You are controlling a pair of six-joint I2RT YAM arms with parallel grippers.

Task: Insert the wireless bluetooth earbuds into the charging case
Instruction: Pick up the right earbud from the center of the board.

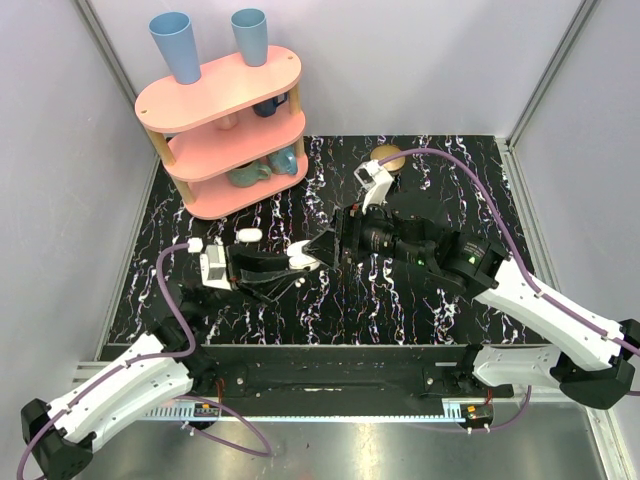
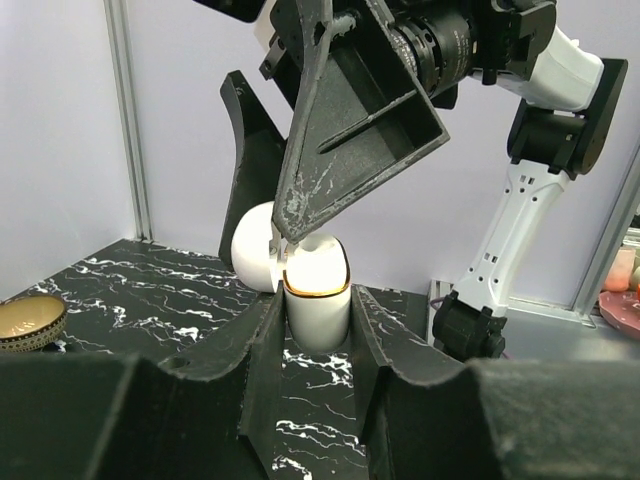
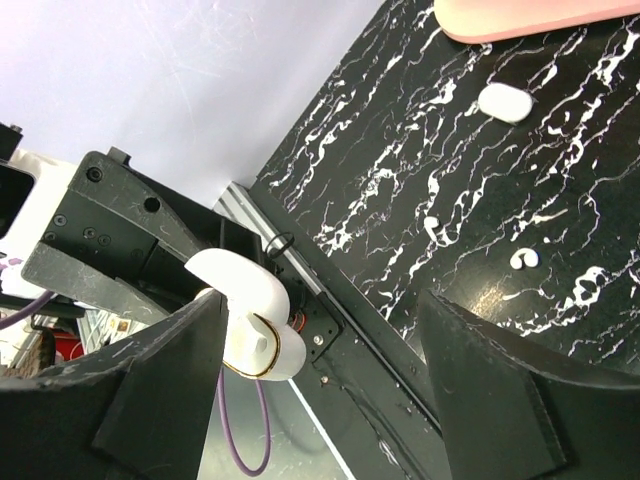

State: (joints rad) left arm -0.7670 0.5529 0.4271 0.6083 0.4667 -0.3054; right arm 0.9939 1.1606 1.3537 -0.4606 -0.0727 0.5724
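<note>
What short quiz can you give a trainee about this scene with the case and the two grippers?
1. True or false: the lid of the case is open.
2. Which gripper holds the case? A) left B) right C) neither
3. What stands on top of the pink shelf?
Key: 1 true. 2 A, the left gripper is shut on the case. 3 two blue cups.
</note>
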